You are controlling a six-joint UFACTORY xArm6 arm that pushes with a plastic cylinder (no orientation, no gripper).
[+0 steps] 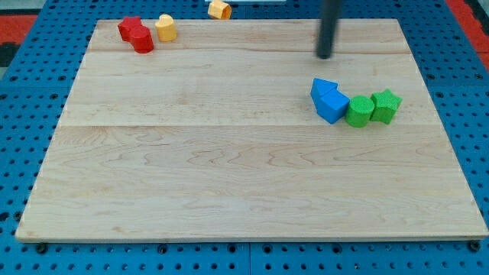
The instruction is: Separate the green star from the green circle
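The green star sits near the view's right edge of the wooden counter, pressed against the green circle on its left; the circle in turn touches a blue block of angular, unclear shape, so the three form one short row. Both green pieces look like small, rigid, light blocks that should slide easily on the smooth wood and will not deform or break, though being so light either may spin or skid off line if pushed off centre. There is no tool with jaws here, only a dark rod, so nothing opens, closes or grips; my tip is moving fast above and to the left of the row, well apart from all three blocks. I judge the best contact is a flat face of the star beside the seam, driving it toward the right or the bottom. No containers are present. Two red blocks and a yellow block lie at the top left, another yellow block just off the counter's top edge.
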